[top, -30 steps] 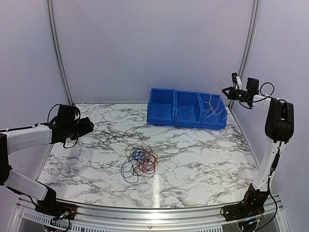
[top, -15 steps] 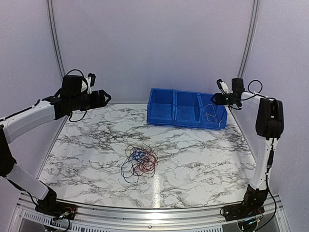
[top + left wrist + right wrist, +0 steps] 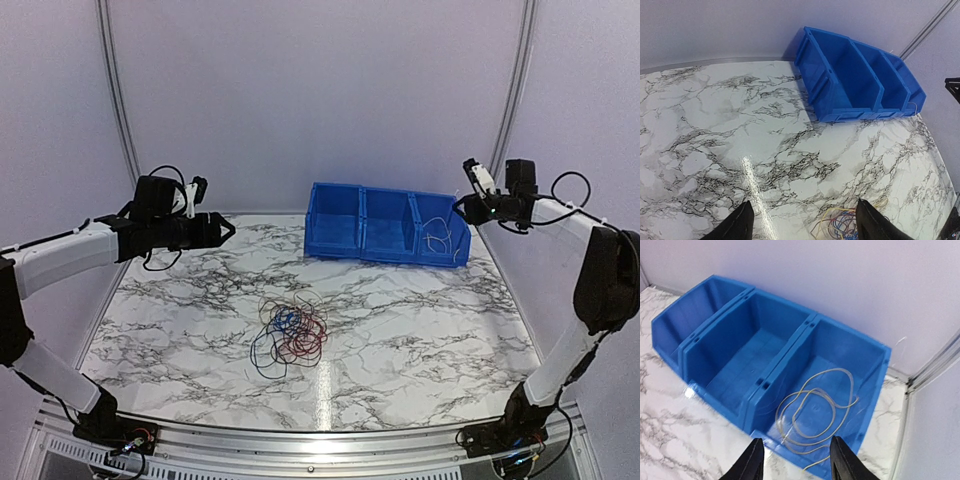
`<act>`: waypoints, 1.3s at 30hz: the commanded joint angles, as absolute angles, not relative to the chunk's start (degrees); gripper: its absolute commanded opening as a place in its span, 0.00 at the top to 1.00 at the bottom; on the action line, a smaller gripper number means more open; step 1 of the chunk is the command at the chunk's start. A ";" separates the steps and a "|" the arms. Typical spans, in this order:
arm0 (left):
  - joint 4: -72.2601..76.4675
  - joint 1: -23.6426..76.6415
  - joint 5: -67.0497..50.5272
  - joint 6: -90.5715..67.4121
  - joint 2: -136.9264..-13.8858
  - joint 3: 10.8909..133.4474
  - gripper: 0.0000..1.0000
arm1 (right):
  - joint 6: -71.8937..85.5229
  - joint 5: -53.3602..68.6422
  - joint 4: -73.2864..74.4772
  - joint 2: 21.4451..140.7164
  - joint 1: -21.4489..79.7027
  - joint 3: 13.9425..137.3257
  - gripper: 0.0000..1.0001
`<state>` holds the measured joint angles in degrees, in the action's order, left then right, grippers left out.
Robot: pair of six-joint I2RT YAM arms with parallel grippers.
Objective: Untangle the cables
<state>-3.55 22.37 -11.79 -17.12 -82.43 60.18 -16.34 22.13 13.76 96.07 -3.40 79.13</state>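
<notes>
Right gripper (image 3: pixel 796 439) has let go: jaws partly apart and empty now, and the thin whitish cable (image 3: pixel 810 410) it dangled a second ago lies coiled in the right-end compartment of the blue plastic three-part bin (image 3: pixel 385 253) at the far edge of the marbled bench (image 3: pixel 420 330). Left gripper (image 3: pixel 804 204), wide and empty, has swung up from the left edge. The tangle of thin red, blue, yellow and dark cables (image 3: pixel 291 333) hasn't budged mid-bench.
</notes>
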 commanded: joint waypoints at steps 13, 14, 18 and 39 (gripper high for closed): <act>-6.77 27.02 -12.71 -8.94 -84.07 61.13 0.28 | -29.58 34.08 22.49 101.33 24.93 77.42 0.42; -6.77 27.14 -12.47 -8.92 -84.11 61.17 0.28 | -28.68 33.50 22.36 102.92 27.00 78.87 0.40; -7.18 27.16 -10.62 -8.89 -84.47 61.47 0.27 | -26.17 36.47 24.94 110.69 33.21 86.07 0.36; -4.46 33.07 -13.86 -8.13 -84.43 59.95 0.31 | -19.58 36.54 26.44 116.02 38.74 92.86 1.00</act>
<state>-5.87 28.18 -11.94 -9.17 -83.99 60.23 -21.63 34.57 27.07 121.01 38.74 92.71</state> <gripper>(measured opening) 0.689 0.021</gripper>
